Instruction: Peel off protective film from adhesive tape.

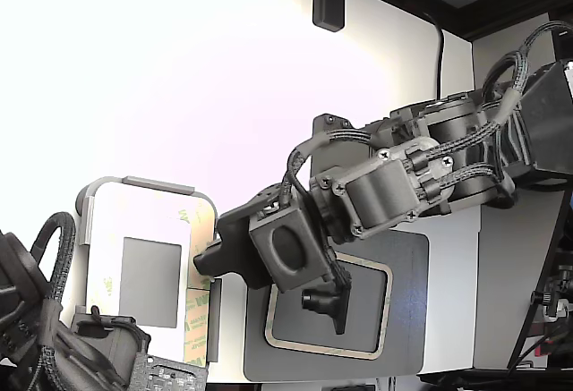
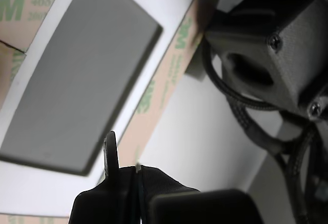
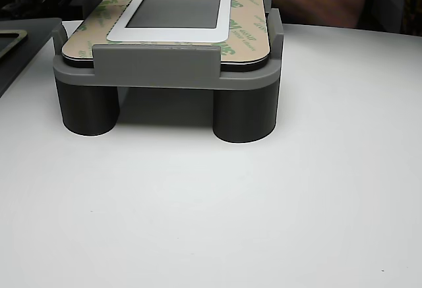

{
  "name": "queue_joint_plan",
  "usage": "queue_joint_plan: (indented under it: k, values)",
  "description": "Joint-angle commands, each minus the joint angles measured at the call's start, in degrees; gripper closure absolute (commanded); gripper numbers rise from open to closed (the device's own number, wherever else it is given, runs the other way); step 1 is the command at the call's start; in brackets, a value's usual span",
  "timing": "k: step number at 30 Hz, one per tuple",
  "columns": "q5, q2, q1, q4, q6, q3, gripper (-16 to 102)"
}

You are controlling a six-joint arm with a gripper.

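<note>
A white plate (image 1: 143, 221) with a grey rectangle (image 2: 77, 80) lies in a grey fixture (image 3: 158, 64). Pale-yellow protective film (image 2: 164, 80) with green print covers the adhesive tape along the plate's edges, and it also shows as film (image 1: 195, 319) and film (image 3: 247, 18) in the other two views. It lies flat on the plate. My gripper (image 2: 124, 165) is at the strip on the plate's side toward the exterior view's right. Its jaws stand close together, touching or just over the film's edge. Whether they pinch the film is hidden.
A dark grey plate (image 1: 407, 275) with a tan rounded ring (image 1: 387, 306) lies under my arm, right of the fixture in the exterior view. A second arm's wrist (image 1: 54, 337) sits at that view's lower left. White table (image 3: 211, 215) spreads in front of the fixture.
</note>
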Motion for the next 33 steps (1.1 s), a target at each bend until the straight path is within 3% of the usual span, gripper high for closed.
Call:
queue_joint_plan:
  k: [1, 15, 33]
  values:
    - [-0.8, -1.2, -0.4, -1.0, -1.1, -3.2, 96]
    - [-1.1, -14.1, 2.2, -2.8, -4.9, -11.4, 96]
    - [0.7, -17.3, 6.4, -9.9, -3.5, -9.1, 92]
